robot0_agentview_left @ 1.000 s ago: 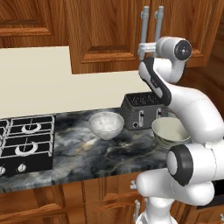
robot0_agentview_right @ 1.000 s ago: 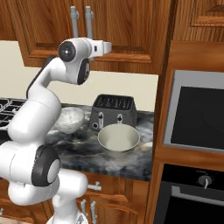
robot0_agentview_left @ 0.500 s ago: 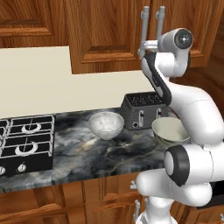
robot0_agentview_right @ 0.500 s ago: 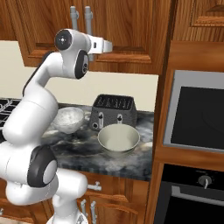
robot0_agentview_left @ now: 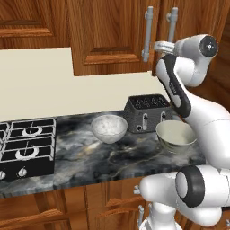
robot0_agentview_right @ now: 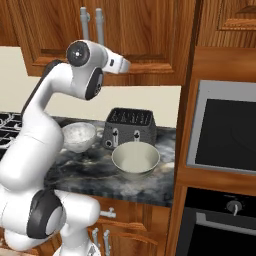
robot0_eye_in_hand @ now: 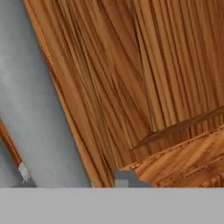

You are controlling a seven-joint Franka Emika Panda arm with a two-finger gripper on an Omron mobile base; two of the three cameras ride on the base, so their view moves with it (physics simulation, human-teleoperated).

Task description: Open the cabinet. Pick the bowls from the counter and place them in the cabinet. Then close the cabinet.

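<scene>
Gripper [robot0_agentview_left: 158, 46] is pressing up against the cabinet [robot0_agentview_left: 112, 36] handle [robot0_agentview_left: 147, 33] to pull the door; grip probably closing, can't confirm.

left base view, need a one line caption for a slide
White arm reaches up to the silver bar handles of the slightly open cabinet; two bowls and a toaster wait on the marble counter.

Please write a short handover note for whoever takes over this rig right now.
Gripper: raised at the right-hand handle of the cabinet; whether it grips the bar cannot be told.
Cabinet: left door shut, right door slightly open.
Speckled bowl and cream bowl: on the counter, either side of the toaster.
Done: reach to the handle.
Left: open the door fully, move both bowls inside, close it.
</scene>
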